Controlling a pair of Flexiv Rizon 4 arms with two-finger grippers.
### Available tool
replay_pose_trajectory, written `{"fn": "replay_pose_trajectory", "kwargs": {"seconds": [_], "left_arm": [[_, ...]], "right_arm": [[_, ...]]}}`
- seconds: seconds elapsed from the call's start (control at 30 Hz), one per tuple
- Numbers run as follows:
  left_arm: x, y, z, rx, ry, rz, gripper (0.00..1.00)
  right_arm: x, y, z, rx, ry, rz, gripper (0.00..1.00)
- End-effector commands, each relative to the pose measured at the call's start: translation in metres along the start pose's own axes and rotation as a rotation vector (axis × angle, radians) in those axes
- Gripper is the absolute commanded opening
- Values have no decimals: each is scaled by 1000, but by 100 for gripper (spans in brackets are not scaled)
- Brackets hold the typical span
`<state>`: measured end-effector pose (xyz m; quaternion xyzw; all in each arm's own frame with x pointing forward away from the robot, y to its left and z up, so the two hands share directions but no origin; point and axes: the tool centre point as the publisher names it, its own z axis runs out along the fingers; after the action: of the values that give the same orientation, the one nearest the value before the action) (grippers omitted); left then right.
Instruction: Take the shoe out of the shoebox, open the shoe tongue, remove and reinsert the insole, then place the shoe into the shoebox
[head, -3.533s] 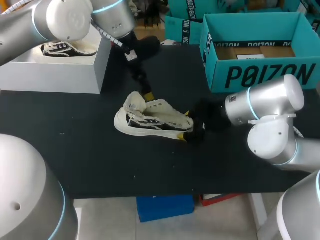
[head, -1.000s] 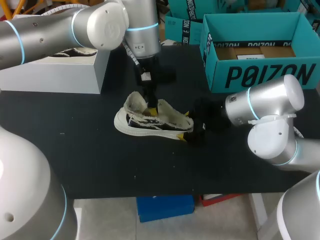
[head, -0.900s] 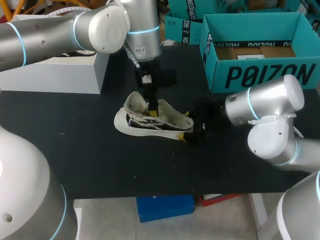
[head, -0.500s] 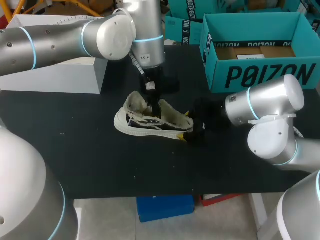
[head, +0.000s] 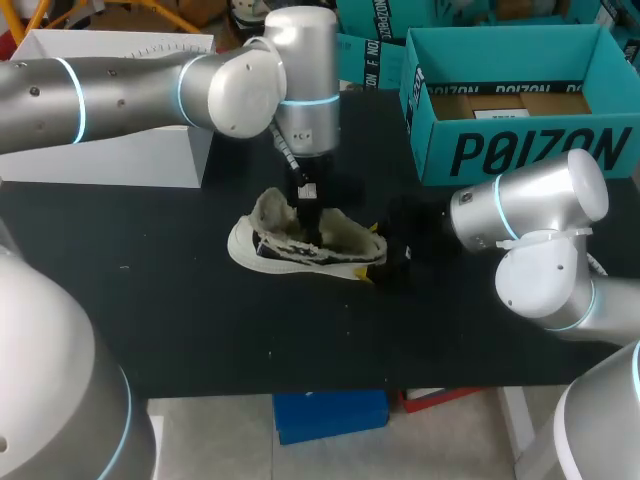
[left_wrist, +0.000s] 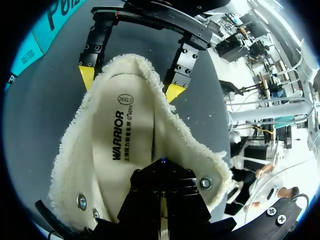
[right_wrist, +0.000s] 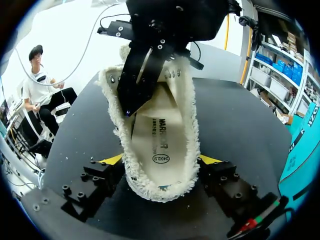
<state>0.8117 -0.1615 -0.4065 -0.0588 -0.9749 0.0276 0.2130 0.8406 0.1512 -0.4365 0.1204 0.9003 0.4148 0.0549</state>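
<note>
- Right wrist view: your right hand (right_wrist: 161, 161) clamps the shoe (right_wrist: 160, 107) at its heel.
- Left hand (left_wrist: 162, 175), in from 11 o'clock, sits inside the shoe; can't tell its grip.
- Insole (left_wrist: 127, 137) removal, likely: pinch it, draw out.

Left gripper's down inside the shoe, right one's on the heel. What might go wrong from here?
1. The left gripper is deep in the shoe, over a flat insole; it may pinch the fleece lining instead.
2. The right gripper clamps only the soft heel, so an upward pull might drag the whole shoe free.
</note>
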Motion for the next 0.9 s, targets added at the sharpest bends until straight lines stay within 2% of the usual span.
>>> {"fn": "replay_pose_trajectory", "kwargs": {"seconds": [0.03,0.37,0.8,0.83,0.87,0.9], "left_arm": [[1,-2,12,-12,-14,-5,0],[-8,4,18,-3,-55,-43,0],[-12,7,25,1,-55,-49,0],[-12,6,24,1,-58,-46,6],[-12,6,24,1,-61,-43,20],[-12,6,23,0,-63,-41,26]], "right_arm": [[-1,-1,3,1,-2,2,0],[-1,-1,3,1,-2,2,0],[-1,-1,3,1,-2,2,0],[-1,-1,3,1,-2,2,0],[-1,-1,3,1,-2,2,0],[-1,-1,3,1,-2,2,0]]}}
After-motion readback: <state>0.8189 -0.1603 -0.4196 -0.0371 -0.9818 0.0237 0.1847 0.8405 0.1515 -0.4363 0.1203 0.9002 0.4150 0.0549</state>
